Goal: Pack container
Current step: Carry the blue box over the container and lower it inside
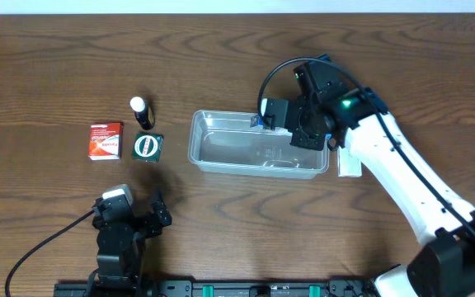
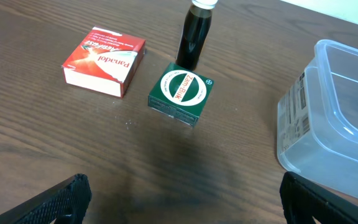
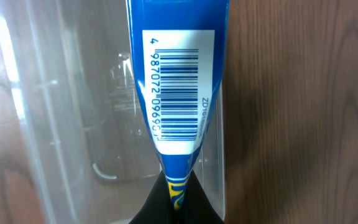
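The clear plastic container (image 1: 229, 150) lies in the middle of the table; it also shows in the left wrist view (image 2: 344, 106) and the right wrist view (image 3: 61, 124). My right gripper (image 1: 285, 128) hangs over its far right corner. In the right wrist view the gripper (image 3: 178, 200) is shut on a blue packet with a barcode label (image 3: 179, 37), held over the container's wall. A bit of the blue packet (image 1: 257, 124) shows overhead. My left gripper (image 1: 158, 211) is open and empty near the front left, its jaws (image 2: 185, 190) apart over bare wood.
Left of the container stand a red Panadol box (image 1: 105, 140) (image 2: 104, 59), a green Zam-Buk box (image 1: 148, 148) (image 2: 182, 93) and a dark bottle with a white cap (image 1: 142, 112) (image 2: 195, 37). A white flat object (image 1: 350, 162) lies by the container's right end.
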